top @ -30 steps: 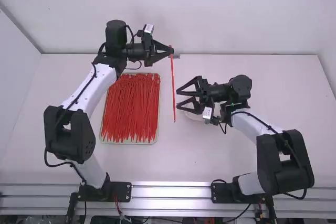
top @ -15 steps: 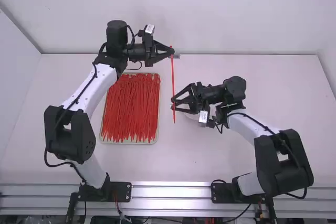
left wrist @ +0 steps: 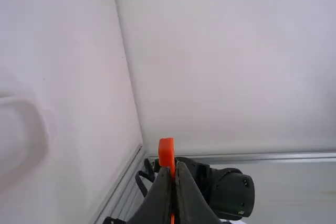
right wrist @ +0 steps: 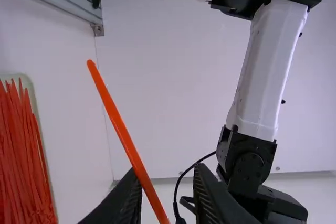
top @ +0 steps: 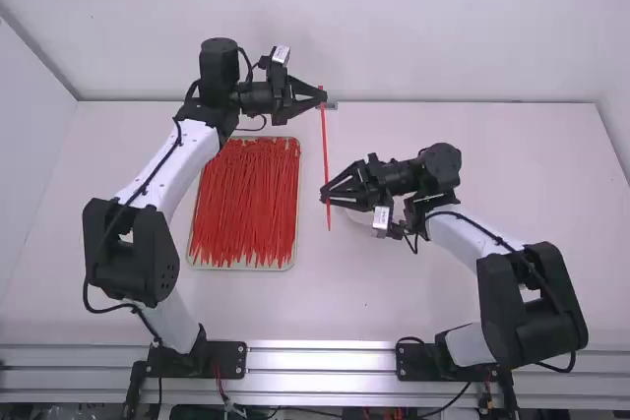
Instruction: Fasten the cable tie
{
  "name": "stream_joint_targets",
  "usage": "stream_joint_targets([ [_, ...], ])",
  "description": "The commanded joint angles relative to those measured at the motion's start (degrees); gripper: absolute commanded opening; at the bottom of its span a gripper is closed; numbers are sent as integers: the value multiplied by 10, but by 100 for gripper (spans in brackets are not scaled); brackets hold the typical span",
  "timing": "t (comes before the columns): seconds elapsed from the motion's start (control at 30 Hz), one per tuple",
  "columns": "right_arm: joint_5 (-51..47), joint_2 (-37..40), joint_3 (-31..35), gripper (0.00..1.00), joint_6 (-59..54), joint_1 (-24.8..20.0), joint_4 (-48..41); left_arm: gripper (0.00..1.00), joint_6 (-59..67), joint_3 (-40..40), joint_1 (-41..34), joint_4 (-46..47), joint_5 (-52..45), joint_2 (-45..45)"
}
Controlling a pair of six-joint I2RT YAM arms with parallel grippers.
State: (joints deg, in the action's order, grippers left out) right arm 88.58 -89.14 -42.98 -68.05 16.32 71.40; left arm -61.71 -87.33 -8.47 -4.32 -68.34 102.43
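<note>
Now right hand [top: 328, 196] closer, straddling cable tie [top: 324, 150]

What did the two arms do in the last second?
The right gripper moved left to the hanging red cable tie and narrowed around its lower part, not yet clamping. The left gripper kept holding the tie's top; the spare ties stayed put.

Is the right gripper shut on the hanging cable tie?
No: the right gripper stands open, the cable tie running between its fingers with a gap beside it.
</note>
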Motion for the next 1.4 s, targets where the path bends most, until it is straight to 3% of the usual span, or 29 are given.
stream_joint_targets([
  [0.0, 6, -4, 4, 24, 8, -2, 2, 2, 7, -14, -2, -2, 1, 6],
  [0.1, 6, -4, 6, 23, 8, -2, 2, 2, 7, -14, -1, -2, 3, 6],
  [0.3, 5, -4, 6, 9, 21, 1, 2, 2, 16, -14, -2, -2, 2, 6],
  [0.67, -1, -4, 6, 8, 23, -2, 2, 2, 22, -14, -2, 1, 3, 6],
  [0.77, 1, -4, 6, 0, 23, -3, 2, 2, 22, -14, -2, 7, 2, 6],
  [1.13, -5, -4, 6, 0, 23, -2, 2, 2, 47, -14, -3, 10, 2, 6],
  [1.37, -90, -4, 6, 0, 85, 11, 5, 2, 61, -14, 0, 11, 2, 6],
])
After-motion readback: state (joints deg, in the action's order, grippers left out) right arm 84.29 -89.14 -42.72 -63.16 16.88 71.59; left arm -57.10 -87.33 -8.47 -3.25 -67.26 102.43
